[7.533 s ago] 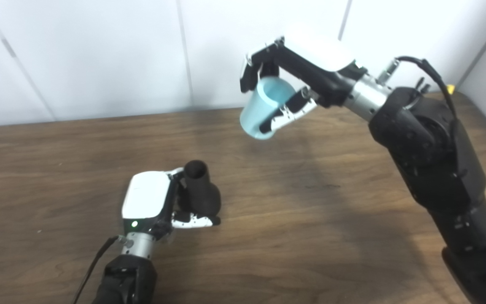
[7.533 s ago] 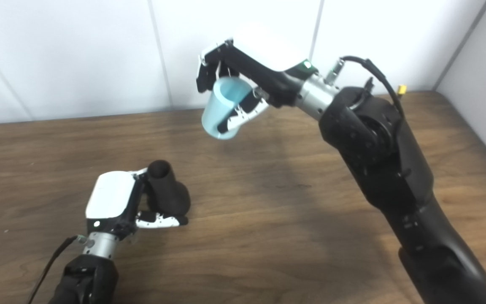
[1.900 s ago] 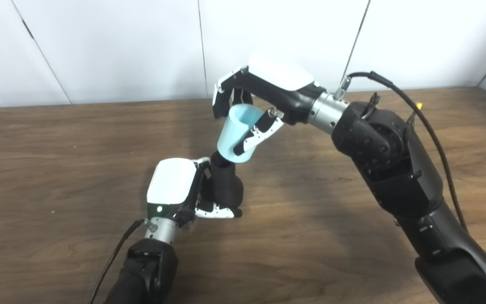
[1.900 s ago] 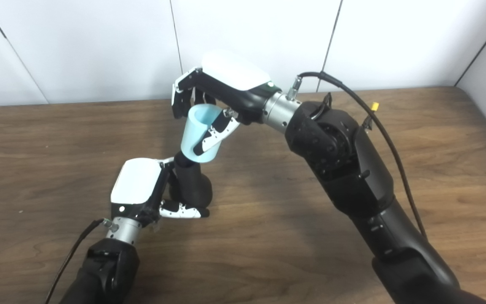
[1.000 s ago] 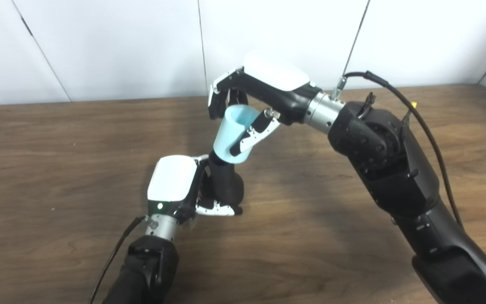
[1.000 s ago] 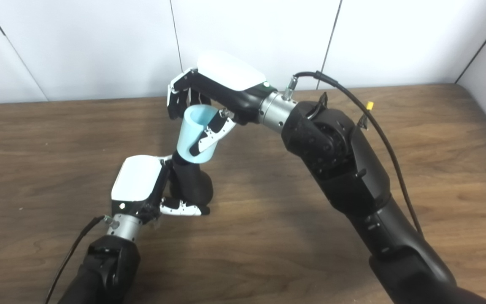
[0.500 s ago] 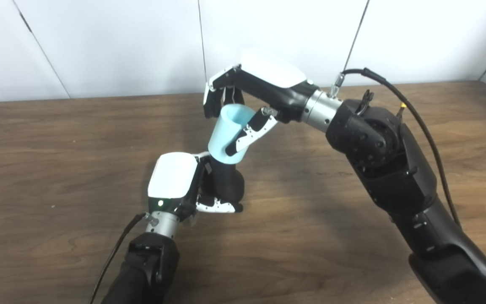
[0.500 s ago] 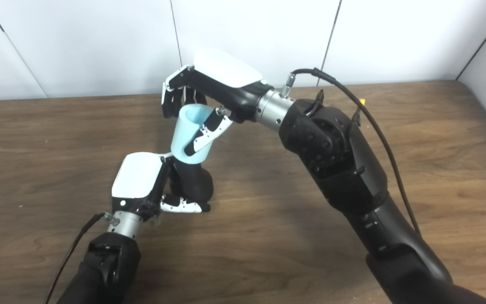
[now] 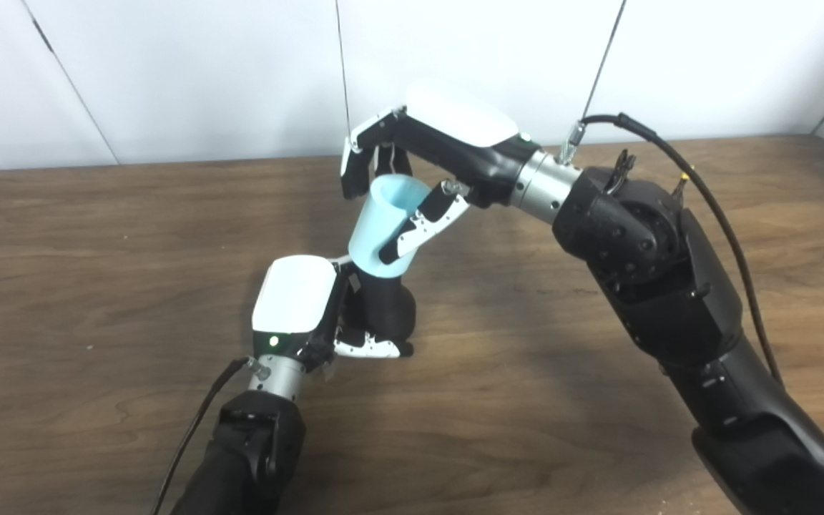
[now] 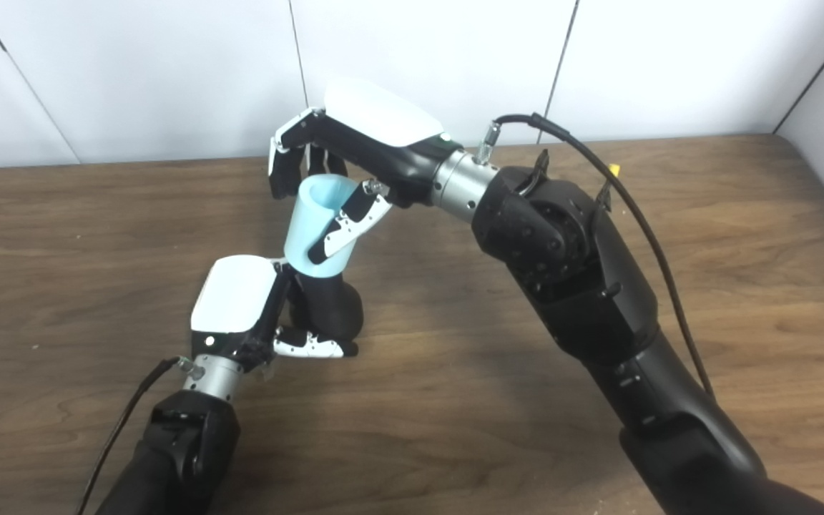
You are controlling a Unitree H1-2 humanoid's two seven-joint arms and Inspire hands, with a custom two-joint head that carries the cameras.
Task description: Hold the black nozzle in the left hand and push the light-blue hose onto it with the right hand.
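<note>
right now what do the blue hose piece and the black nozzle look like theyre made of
The light-blue hose, held in the right hand, looks like smooth, matte plastic or rubber: even colour, thin clean rim, no sharp glare. Which of the two I cannot tell. The black nozzle, gripped by the left hand, looks like dull black plastic or rubber, with almost no reflection.

No readable text, labels or numbers

Nothing legible stands on the white shells of either robot hand, on the hose, the nozzle, the worktop or the wall panels; the only marks are a small light on each robot hand (image 9: 290,304), which carries no lettering.
</note>
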